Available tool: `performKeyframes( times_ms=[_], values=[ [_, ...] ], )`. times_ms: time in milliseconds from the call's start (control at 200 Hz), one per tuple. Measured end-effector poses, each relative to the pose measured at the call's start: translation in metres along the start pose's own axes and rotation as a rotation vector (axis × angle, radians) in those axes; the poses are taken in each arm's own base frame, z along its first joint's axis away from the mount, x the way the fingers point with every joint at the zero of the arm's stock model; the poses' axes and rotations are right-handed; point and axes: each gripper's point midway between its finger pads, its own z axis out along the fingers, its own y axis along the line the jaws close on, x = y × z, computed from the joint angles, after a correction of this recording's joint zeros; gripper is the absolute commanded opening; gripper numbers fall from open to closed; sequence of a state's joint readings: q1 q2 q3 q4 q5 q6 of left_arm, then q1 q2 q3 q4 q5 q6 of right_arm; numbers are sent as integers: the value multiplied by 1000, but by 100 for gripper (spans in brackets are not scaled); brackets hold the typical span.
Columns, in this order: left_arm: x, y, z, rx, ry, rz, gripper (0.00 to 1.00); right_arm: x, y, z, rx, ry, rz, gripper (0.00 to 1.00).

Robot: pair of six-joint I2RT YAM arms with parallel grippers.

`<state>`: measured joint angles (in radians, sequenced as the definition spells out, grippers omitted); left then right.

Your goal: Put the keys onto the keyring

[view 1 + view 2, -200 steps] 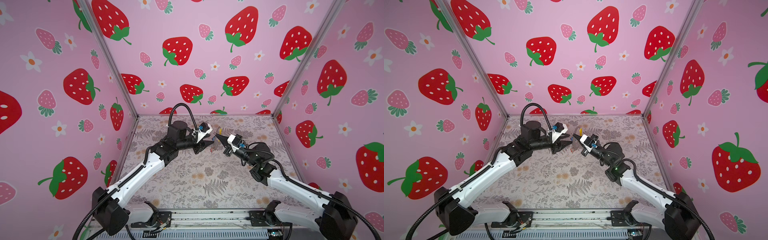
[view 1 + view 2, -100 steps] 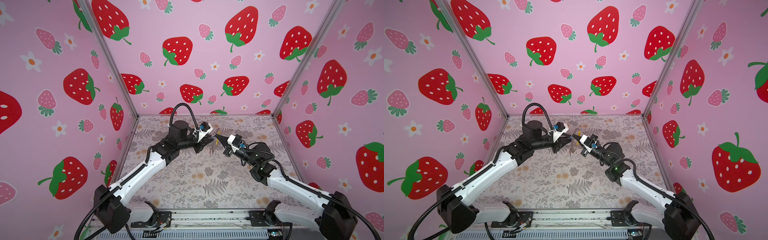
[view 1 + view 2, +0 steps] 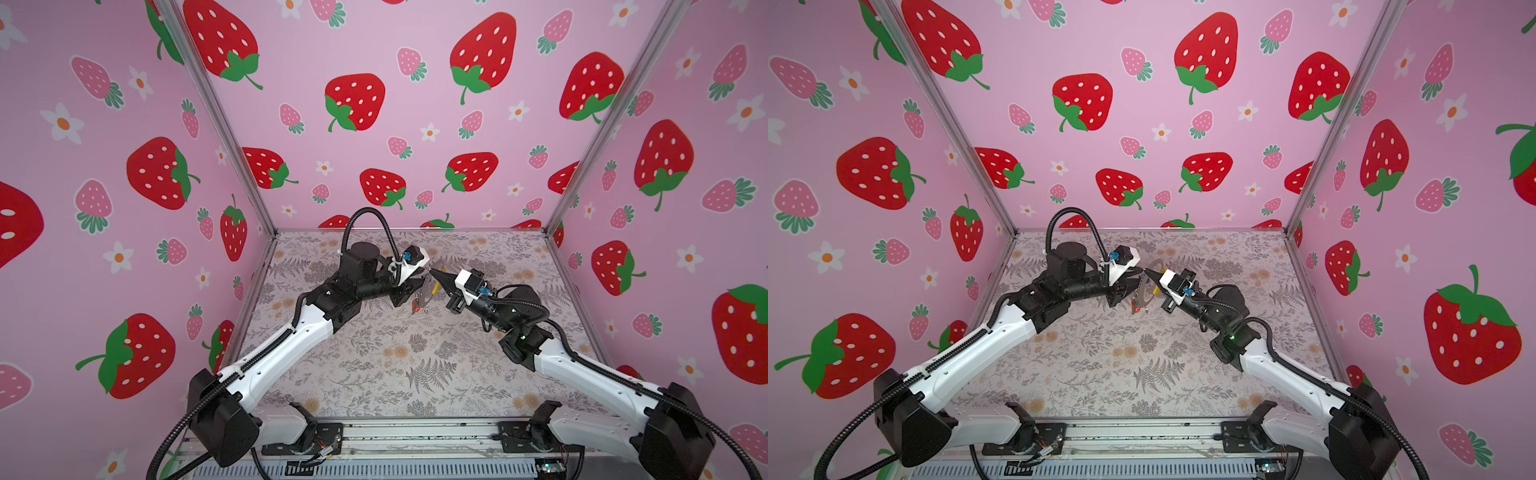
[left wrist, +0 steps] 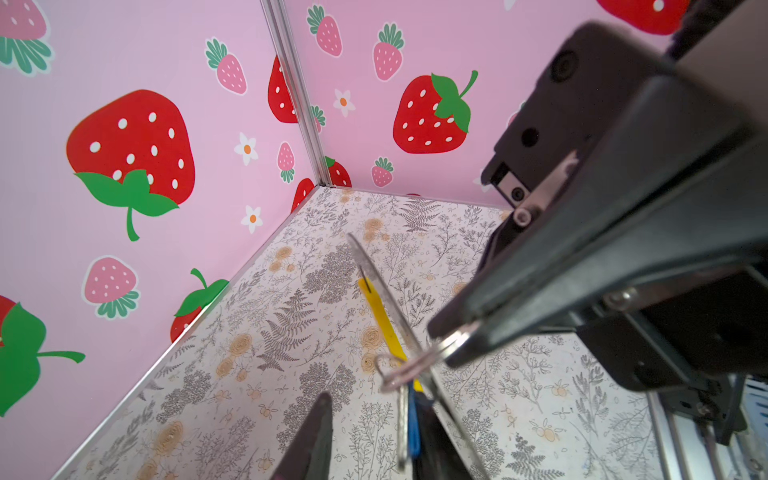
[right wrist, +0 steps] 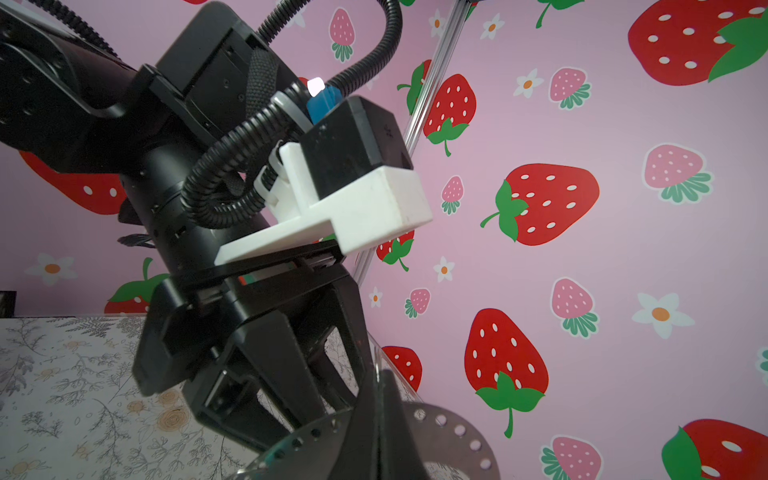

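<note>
Both arms have hardly moved, but the left end effector has its fingers a little closer together than a second ago. They are partly apart, and the bench shows through the gap, so nothing is pinched between them.

The right end effector is shut tight on the keyring. It holds the keyring up in the air, standing on its edge. The keyring is over the middle of the bench, a bit to the far side, right between the two end effectors. The yellow part sits just below the right one's tip.

The blue tag hangs just beside one left finger. Its key is too blurry to see. The red tag dangles below the keyring, above the bench. It is on the keyring.
</note>
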<state>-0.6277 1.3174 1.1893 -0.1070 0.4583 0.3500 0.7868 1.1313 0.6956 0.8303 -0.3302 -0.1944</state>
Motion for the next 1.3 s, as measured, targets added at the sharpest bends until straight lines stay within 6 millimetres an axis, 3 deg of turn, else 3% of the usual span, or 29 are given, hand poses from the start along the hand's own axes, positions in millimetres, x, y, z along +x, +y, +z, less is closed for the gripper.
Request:
performKeyframes(
  times_ms=[45,200,905,1301],
  values=[
    [0,0,0,-2,-1,5,24,0,0,0,0,0,1,0],
    [-3,1,0,-16,-6,33,0,0,0,0,0,0,11,0],
    [-7,2,-13,-23,222,272,0,15,1,-1,-19,50,27,0],
    [10,4,-22,-6,356,324,0,22,4,-3,-30,88,2,0]
  ],
)
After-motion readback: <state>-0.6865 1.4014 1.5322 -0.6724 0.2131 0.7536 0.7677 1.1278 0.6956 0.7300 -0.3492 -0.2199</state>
